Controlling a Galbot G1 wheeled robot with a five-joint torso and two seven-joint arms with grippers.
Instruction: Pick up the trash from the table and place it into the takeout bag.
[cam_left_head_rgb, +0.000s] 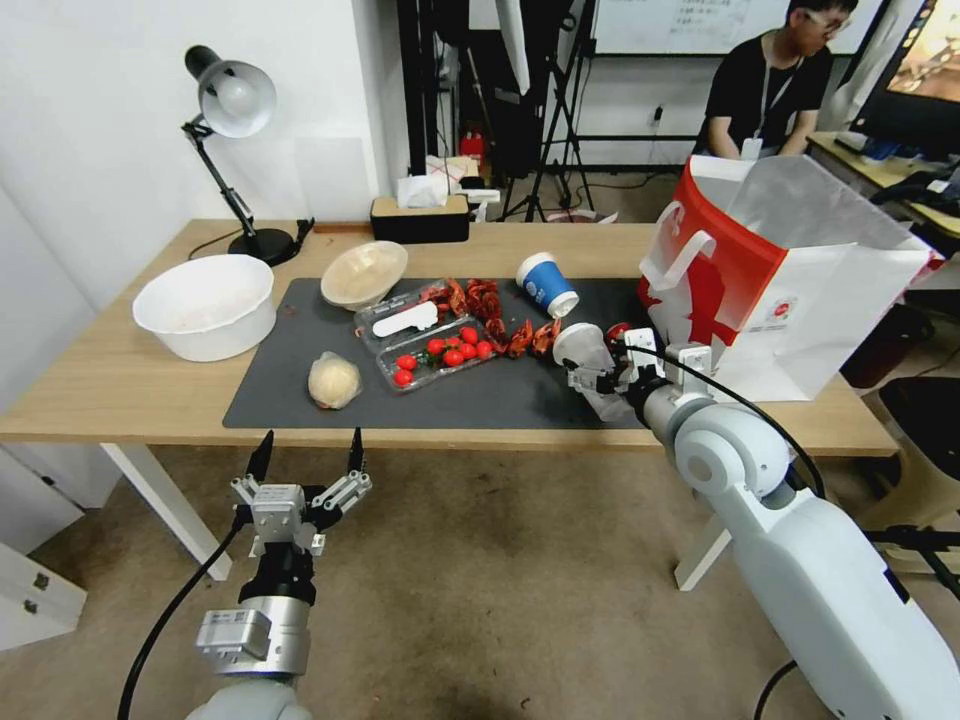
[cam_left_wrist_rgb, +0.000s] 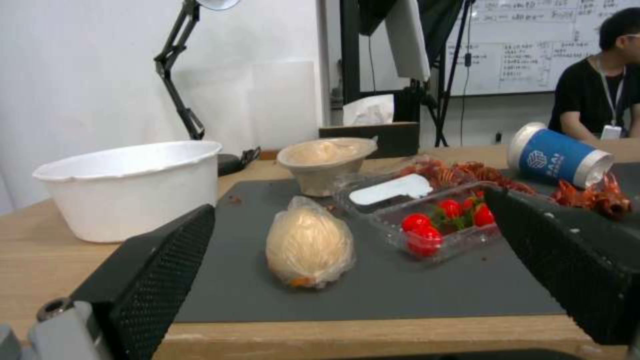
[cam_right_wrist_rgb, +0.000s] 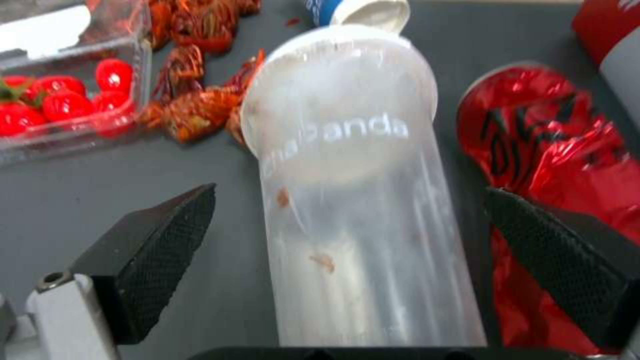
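A clear plastic cup (cam_left_head_rgb: 583, 350) (cam_right_wrist_rgb: 347, 125) lies on its side on the dark mat (cam_left_head_rgb: 290, 395), at the right. My right gripper (cam_left_head_rgb: 592, 368) (cam_right_wrist_rgb: 350, 192) is open around it, one finger on each side, not touching. A crumpled red drink can (cam_left_head_rgb: 617, 330) (cam_right_wrist_rgb: 553, 165) lies just beside the cup. The blue paper cup (cam_left_head_rgb: 547, 284) (cam_left_wrist_rgb: 559, 160) lies tipped over behind them. The beige bowl (cam_left_head_rgb: 363, 273) and the wrapped pale lump (cam_left_head_rgb: 334, 380) (cam_left_wrist_rgb: 309, 247) sit at mat left. The takeout bag (cam_left_head_rgb: 790, 290) stands open at table right. My left gripper (cam_left_head_rgb: 308, 450) (cam_left_wrist_rgb: 347, 200) hangs open before the table's front edge.
A big white bowl (cam_left_head_rgb: 205, 300) stands on the table (cam_left_head_rgb: 120, 380) at the left. A clear tray of tomatoes (cam_left_head_rgb: 440, 350) and red crayfish shells (cam_left_head_rgb: 500, 320) lie mid-mat. A desk lamp (cam_left_head_rgb: 235, 110) and tissue box (cam_left_head_rgb: 420, 215) stand at the back.
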